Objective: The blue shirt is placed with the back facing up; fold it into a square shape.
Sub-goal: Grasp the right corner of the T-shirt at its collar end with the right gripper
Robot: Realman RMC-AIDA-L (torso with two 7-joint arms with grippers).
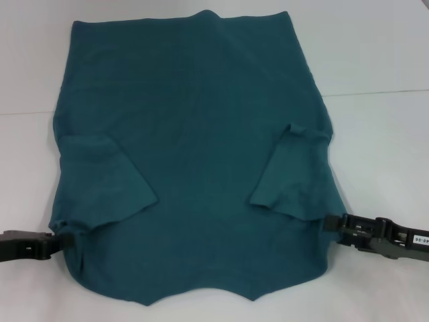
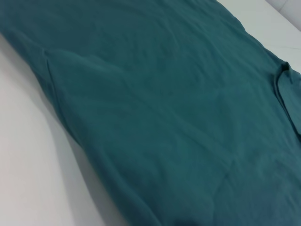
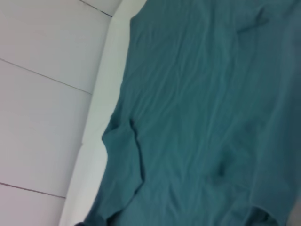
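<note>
The blue shirt (image 1: 201,168) lies spread on the white table, plain side up, and fills most of the head view. Its left sleeve (image 1: 107,181) and right sleeve (image 1: 288,171) are folded inward onto the body. My left gripper (image 1: 55,236) sits at the shirt's near left edge, where the fabric bunches into its tip. At the near right edge my right gripper (image 1: 333,225) pinches the fabric in the same way. Both wrist views show only teal cloth (image 2: 164,108) (image 3: 197,117) and bare table; neither shows its own fingers.
The white table (image 1: 382,134) has bare strips on both sides of the shirt, and a thin seam line (image 1: 375,92) crosses it on the right. The shirt's near edge with the collar notch (image 1: 201,292) lies close to the front.
</note>
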